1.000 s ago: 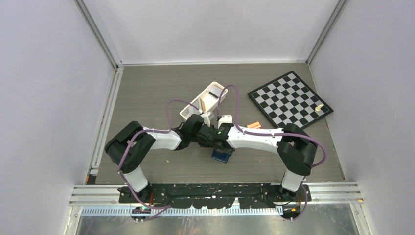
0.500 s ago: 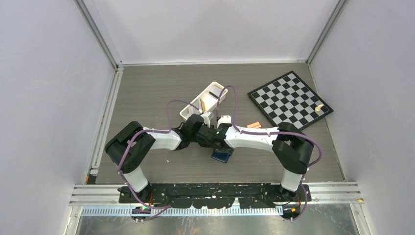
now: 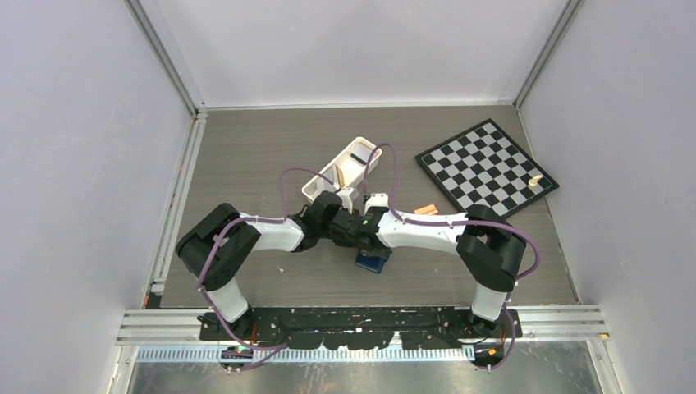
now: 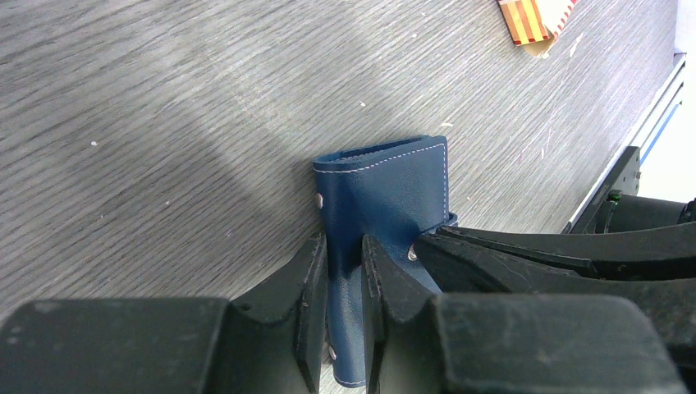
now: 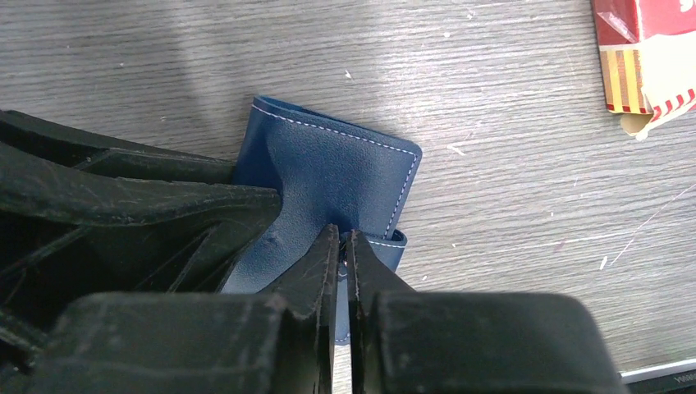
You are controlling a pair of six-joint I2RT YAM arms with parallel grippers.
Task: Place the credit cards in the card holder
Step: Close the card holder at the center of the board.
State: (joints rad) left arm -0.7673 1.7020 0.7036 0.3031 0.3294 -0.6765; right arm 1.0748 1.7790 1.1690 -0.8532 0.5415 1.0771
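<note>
- Our left gripper (image 4: 343,254) is pinched narrow on one flap of the holder (image 4: 386,189), a finger on each side of the blue leather.
- The cards (image 3: 351,168) stand on edge in the white tray (image 3: 316,187), far of both grippers and just left of centre. We see a tan one and a pale one; none is in a gripper.
- The holder sits at the table's centre, near side, between the two wrists. Its fold is raised off the wood and the top view mostly hides it.
- Our right gripper (image 5: 345,238) is closed almost fully on the opposite flap, beside the left fingers.
- We judge the step to be opening the holder, with no card loaded yet. Next, the two grips need to part gently to expose the slots. Then one must let go and fetch a card while the other keeps the holder spread.
- The red-orange pack (image 5: 648,49) lies right of the holder. Its print is cut off and we cannot read it. The holder shows white stitching and snap studs, but no brand.
- The chessboard (image 3: 486,167) lies far right, well apart.
</note>
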